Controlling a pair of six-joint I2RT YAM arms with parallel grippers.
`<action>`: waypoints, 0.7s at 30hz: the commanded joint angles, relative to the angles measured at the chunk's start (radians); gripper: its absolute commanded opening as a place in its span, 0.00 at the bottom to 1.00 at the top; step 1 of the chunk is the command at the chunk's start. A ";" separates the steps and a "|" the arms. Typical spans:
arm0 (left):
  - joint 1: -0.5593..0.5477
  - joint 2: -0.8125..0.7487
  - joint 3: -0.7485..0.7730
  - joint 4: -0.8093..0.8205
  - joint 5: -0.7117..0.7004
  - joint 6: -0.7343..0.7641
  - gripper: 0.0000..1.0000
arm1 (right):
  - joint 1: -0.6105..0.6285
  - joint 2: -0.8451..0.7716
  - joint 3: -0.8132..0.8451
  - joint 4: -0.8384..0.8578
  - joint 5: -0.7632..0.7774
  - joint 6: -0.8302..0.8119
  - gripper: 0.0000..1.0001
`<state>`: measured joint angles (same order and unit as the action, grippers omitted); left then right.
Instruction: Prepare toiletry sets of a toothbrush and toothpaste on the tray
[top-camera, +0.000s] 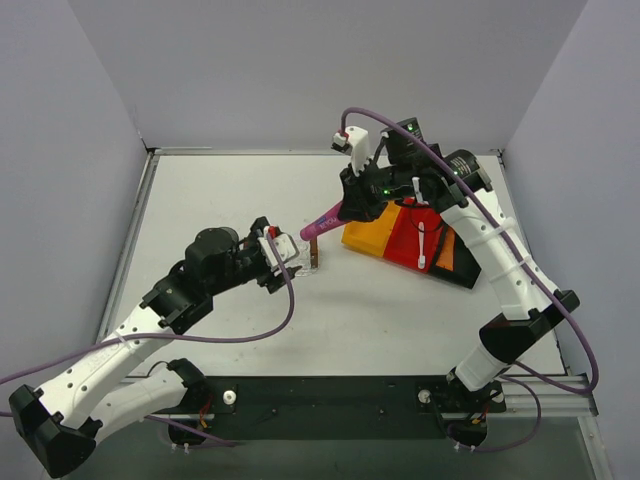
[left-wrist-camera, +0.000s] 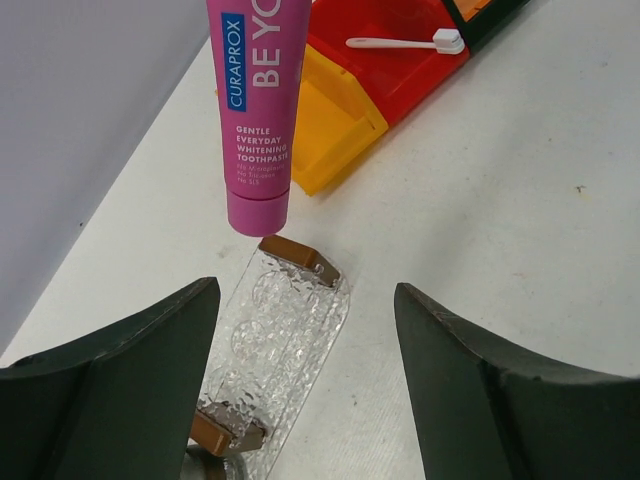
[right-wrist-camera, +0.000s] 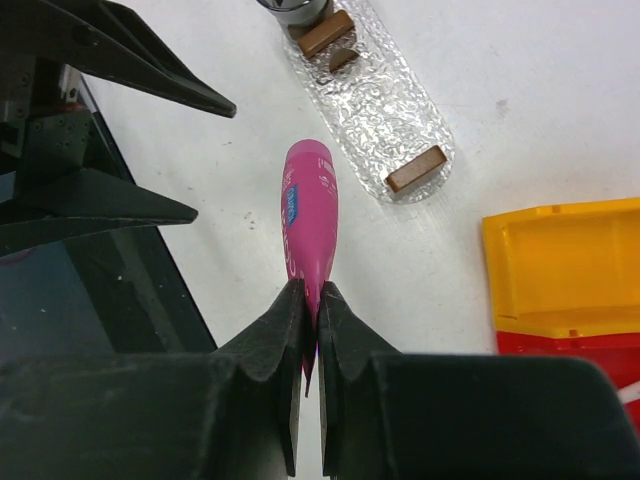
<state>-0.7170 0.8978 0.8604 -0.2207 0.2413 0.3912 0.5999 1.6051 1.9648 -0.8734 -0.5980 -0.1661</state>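
Left gripper (top-camera: 285, 262): sits at the tray's left end in the top view. Its own camera shows both fingers (left-wrist-camera: 120, 380) spread wide, nothing between them, with the tray lying lengthwise in the gap. Tray (left-wrist-camera: 290, 330): clear ribbed plastic with a brown wooden block at each end, flat on the white table (top-camera: 230, 200). The right wrist view shows its full outline (right-wrist-camera: 395, 110), which the top view largely loses. Pink toothpaste tube (top-camera: 322, 220): held in the air on a slant, cap end down and high above the tray's far block. Cap and block do not touch. Only the left wrist view clearly shows its printed lettering (left-wrist-camera: 260, 110). Right gripper (right-wrist-camera: 310, 325): just right of the tray, fingers pressed together on the tube's flat end. Orange bin (top-camera: 368, 232): right of the tray, open. Red bin (top-camera: 408, 235): beside the orange bin, on the side away from the tray. Toothbrush (top-camera: 424, 245): white, lying in the red bin. It is seen lengthwise from the left wrist (left-wrist-camera: 405, 42) and is mostly out of the right wrist's frame.
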 joint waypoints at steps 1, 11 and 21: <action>0.011 -0.031 0.009 -0.020 -0.042 0.031 0.81 | 0.043 0.026 0.048 -0.006 0.104 -0.038 0.00; 0.011 0.029 0.146 -0.072 0.122 0.072 0.82 | 0.156 0.024 0.006 -0.035 0.188 -0.167 0.00; 0.028 0.073 0.160 0.021 0.286 0.025 0.81 | 0.195 -0.023 -0.061 -0.056 0.136 -0.233 0.00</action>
<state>-0.6983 0.9550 0.9901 -0.2798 0.4328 0.4320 0.7818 1.6417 1.9186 -0.9119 -0.4248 -0.3607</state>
